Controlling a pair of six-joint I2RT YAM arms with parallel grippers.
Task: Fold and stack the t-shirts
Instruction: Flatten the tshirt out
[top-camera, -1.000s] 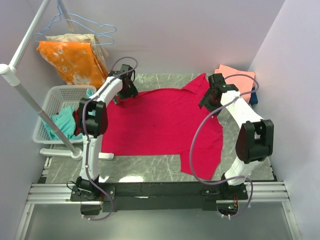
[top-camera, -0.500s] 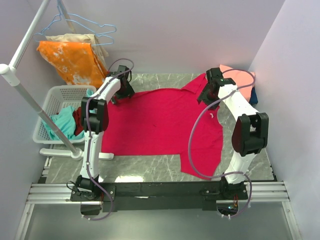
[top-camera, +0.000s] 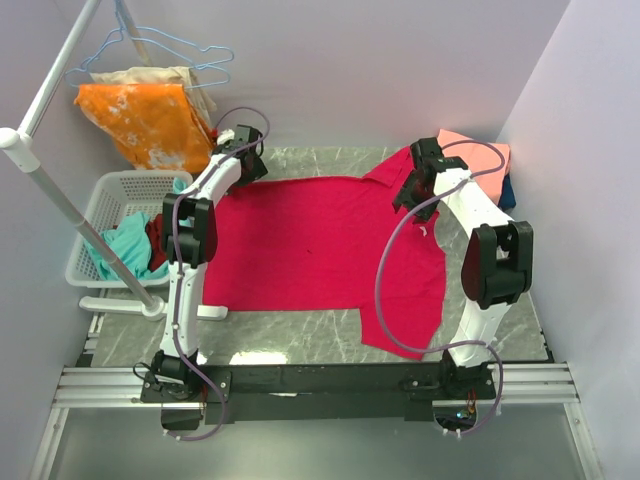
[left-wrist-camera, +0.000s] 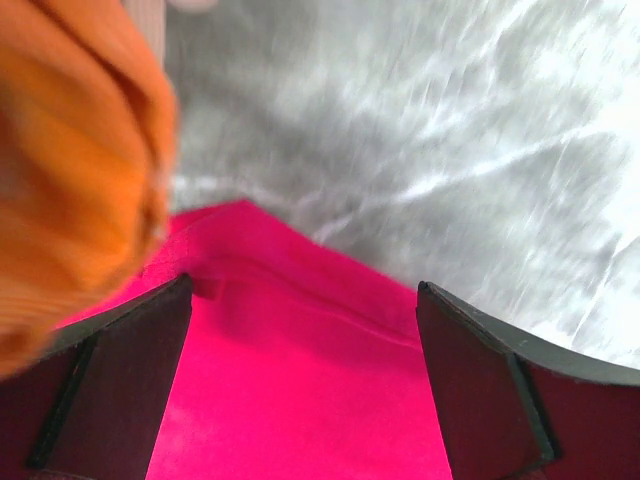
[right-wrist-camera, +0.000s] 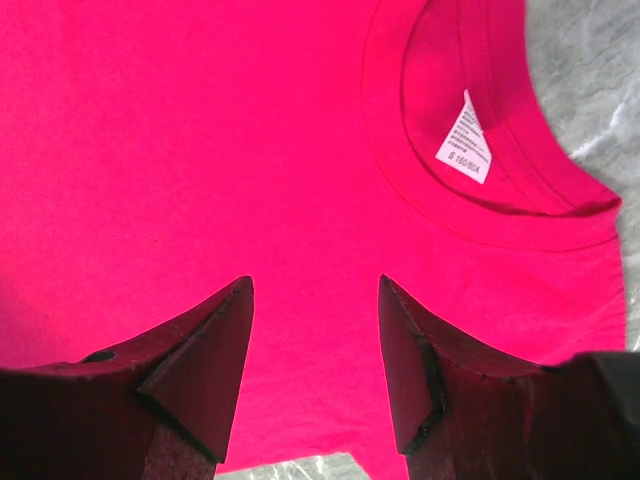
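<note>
This is a robot lab cell set up as a laundry corner. Plain lilac walls (top-camera: 400, 60) box in a marble-look desk (top-camera: 300, 330). Two white arms (top-camera: 190, 240) with loose cables are bolted to an aluminium rail (top-camera: 320, 385) at its near edge. Left of the left gripper (top-camera: 250, 165) stands a white basket (top-camera: 105, 200) holding cloth. Behind that gripper, a rack (top-camera: 50, 100) carries wire hangers (top-camera: 190, 55) and an orange cloth (top-camera: 150, 120). A red tee (top-camera: 310, 240) lies under the right gripper (top-camera: 405, 195), and a salmon tee (top-camera: 475, 150) lies just beyond it.

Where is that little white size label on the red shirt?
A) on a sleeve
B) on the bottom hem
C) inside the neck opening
C: the right wrist view shows the label just inside the collar of the red shirt.
</note>
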